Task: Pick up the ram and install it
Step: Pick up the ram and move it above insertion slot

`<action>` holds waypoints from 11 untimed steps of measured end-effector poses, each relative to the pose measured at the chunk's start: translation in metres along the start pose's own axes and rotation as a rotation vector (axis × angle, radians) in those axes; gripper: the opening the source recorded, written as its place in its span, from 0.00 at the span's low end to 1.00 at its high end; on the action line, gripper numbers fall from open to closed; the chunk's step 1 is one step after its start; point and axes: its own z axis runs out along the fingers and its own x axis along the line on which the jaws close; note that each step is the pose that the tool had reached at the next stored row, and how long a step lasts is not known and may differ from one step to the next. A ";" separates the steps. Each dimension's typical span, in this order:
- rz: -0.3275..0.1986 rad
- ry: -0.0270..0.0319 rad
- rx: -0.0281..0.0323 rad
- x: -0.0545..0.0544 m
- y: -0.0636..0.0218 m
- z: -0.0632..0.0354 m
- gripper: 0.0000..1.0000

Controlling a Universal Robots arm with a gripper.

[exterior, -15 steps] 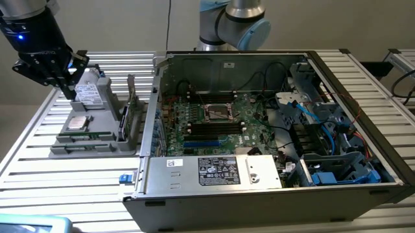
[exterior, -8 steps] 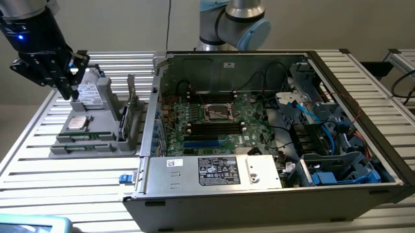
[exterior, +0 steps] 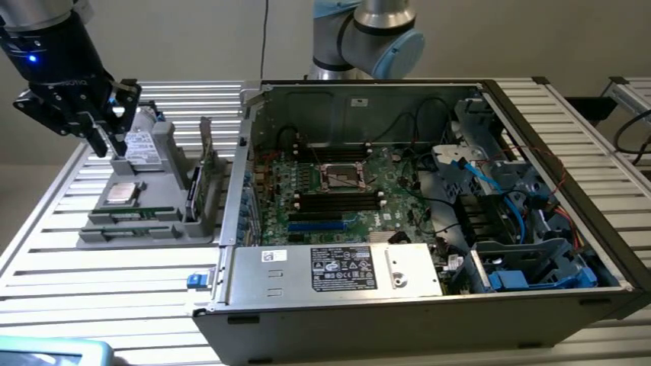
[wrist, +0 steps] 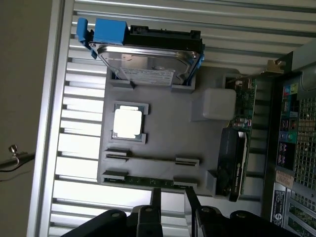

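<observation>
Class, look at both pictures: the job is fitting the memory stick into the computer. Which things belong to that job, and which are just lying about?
Belong to the job:
memory stick, lying in the grey tray
gripper, open, above the tray
motherboard

Just lying about:
hard drive
processor chip
green card

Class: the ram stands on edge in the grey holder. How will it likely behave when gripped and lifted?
The ram looks like a thin flat board, so probably stiff and light. Sitting on edge between the grey holder's end clips, it may bind if pulled crookedly and would tip if set down unsupported.
</observation>
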 end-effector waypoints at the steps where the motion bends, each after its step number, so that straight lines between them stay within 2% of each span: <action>1: 0.000 0.0000 0.0000 0.000 0.0000 0.0000 0.33; 5: 0.017 -0.0011 -0.0044 0.000 0.0001 0.0003 0.33; 11: 0.122 -0.0030 -0.0050 0.000 -0.0001 0.0035 0.33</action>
